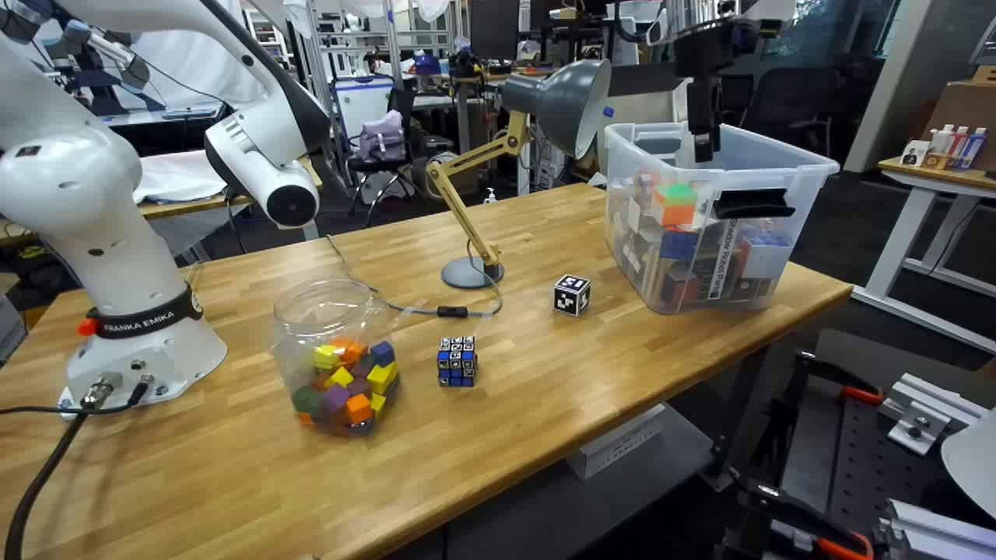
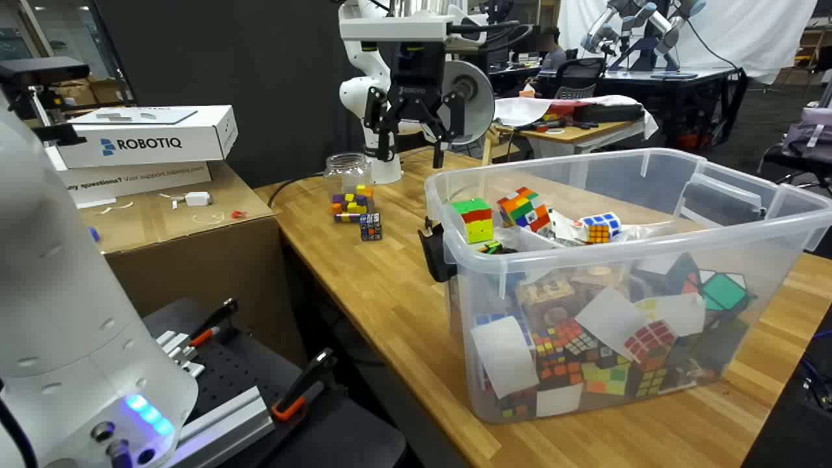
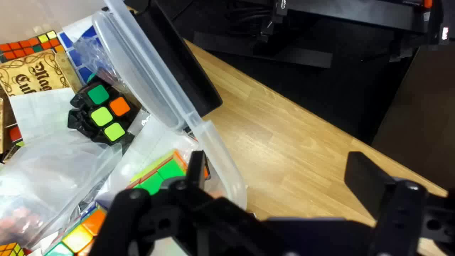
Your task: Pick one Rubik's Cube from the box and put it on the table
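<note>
The box (image 1: 778, 167) is a large clear bin on the wooden table (image 1: 513, 420), with its rim also in an exterior view (image 2: 624, 250) and the wrist view (image 3: 170, 74). It holds several multicoloured cubes: one with a green top (image 2: 474, 218) in its corner, also in the wrist view (image 3: 160, 176), and a tilted orange-green one (image 2: 523, 209). A very small Rubik's Cube with green and blue faces cannot be picked out. My gripper (image 3: 277, 163) is open and empty. In the wrist view one finger overlaps the box corner, the other the table. In an exterior view (image 2: 412, 155) the fingertips appear above rim height.
On the table stand a black-and-white cube (image 1: 572, 295), a dark blue cube (image 1: 457, 362), a round clear jar (image 1: 334, 311) of coloured blocks and a lamp (image 1: 556, 105) with a cord. Paper and a plastic bag (image 3: 53, 167) lie among the cubes in the box.
</note>
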Tool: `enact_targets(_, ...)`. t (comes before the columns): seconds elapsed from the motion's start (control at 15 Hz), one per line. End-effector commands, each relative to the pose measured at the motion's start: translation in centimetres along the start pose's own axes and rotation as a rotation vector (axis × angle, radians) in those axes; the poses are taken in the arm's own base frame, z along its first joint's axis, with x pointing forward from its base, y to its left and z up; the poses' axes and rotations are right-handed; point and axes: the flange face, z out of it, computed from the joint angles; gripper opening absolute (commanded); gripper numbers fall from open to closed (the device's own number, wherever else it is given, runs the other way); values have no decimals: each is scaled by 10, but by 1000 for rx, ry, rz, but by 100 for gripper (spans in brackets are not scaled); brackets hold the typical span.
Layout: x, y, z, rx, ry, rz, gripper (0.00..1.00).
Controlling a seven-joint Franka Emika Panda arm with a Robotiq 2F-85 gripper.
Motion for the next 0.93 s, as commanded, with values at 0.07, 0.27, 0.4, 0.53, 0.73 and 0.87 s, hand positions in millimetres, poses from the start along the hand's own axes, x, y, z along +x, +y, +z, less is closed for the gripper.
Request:
enact_targets(0.07, 0, 0, 0, 0, 0, 0, 100)
enact_targets(0.27, -1, 3, -1, -2, 2, 1, 100)
enact_targets(0.4, -7, 13, -6, -17, 13, 5, 100)
enact_targets(0.53, -17, 25, -13, -30, 28, 25, 100)
enact_targets(0.73, -35, 55, -25, -45, 65, 98, 100)
enact_targets(0.87, -44, 76, -37, -36, 130, 168, 100)
